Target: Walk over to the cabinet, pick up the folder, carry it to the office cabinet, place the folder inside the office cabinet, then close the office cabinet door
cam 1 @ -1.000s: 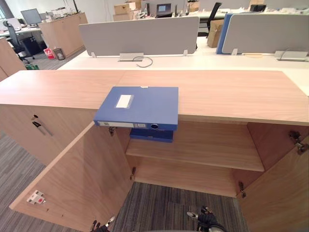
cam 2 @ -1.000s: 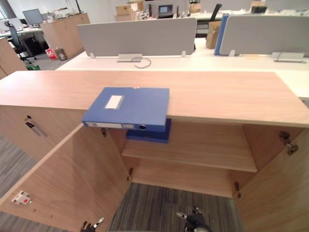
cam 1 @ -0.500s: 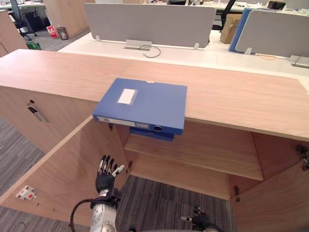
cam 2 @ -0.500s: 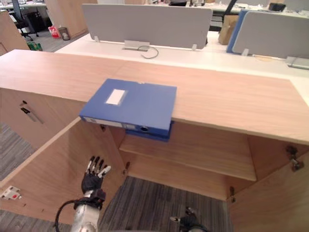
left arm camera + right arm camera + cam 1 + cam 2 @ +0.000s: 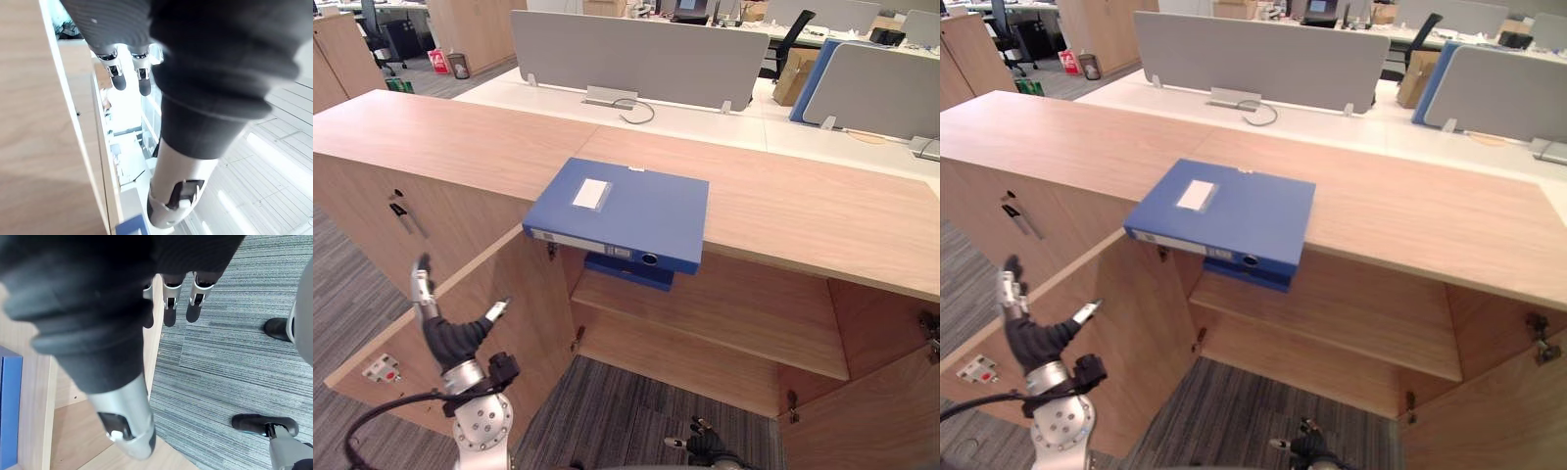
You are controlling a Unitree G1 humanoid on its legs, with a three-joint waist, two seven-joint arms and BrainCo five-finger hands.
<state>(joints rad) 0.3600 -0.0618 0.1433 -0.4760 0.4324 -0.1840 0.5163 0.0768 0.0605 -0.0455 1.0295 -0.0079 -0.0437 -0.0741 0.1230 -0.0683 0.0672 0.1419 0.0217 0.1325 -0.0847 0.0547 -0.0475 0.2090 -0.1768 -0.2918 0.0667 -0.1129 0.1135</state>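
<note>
A blue folder point(image 5: 622, 209) with a white label lies flat on the wooden cabinet top point(image 5: 822, 211), its spine overhanging the front edge. A second blue folder point(image 5: 628, 271) lies just below it on the inner shelf point(image 5: 734, 318). My left hand point(image 5: 450, 338) is raised at the lower left in front of the open left door point(image 5: 524, 304), fingers point(image 5: 129, 76) straight and spread, holding nothing. My right hand point(image 5: 703, 450) hangs low over the carpet before the cabinet opening, its fingers point(image 5: 171, 301) straight and empty.
The cabinet's right door point(image 5: 891, 411) also stands open. A neighbouring closed door with a dark handle point(image 5: 406, 217) is to the left. Grey desk dividers point(image 5: 636, 59) and white desks stand behind the cabinet. Striped grey carpet point(image 5: 617, 421) lies in front.
My view has shifted nearer and to the left. My left hand has risen from near the floor to beside the open left door, fingers spread. The folders have not moved.
</note>
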